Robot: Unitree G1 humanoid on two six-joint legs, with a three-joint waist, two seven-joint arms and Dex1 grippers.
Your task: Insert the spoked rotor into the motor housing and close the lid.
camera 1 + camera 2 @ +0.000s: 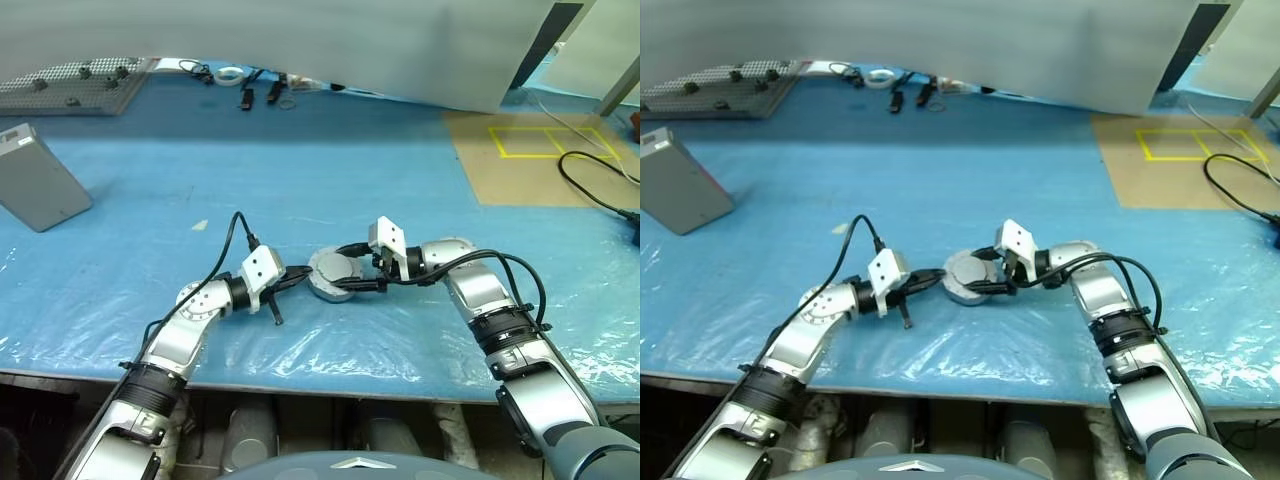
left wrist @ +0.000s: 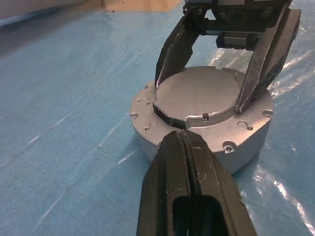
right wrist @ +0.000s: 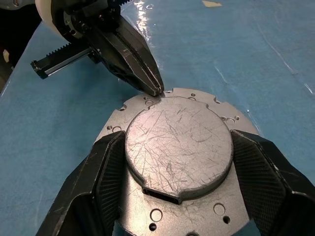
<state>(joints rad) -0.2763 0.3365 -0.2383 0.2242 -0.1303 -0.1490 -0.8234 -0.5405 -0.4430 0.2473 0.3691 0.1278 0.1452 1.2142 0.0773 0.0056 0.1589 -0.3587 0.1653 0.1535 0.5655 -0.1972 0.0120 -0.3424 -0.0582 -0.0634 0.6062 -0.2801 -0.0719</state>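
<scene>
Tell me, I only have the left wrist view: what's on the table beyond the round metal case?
Observer: A grey box lies far off on the robot's left, well apart from the case.
Operator: Is my left hand shut?
Observer: Yes, its shut tips sit at the rim of the lid, seen from the right wrist.
Operator: And the right hand?
Observer: Its fingers stand on either side of the lid, whose plain scratched back faces up.
</scene>
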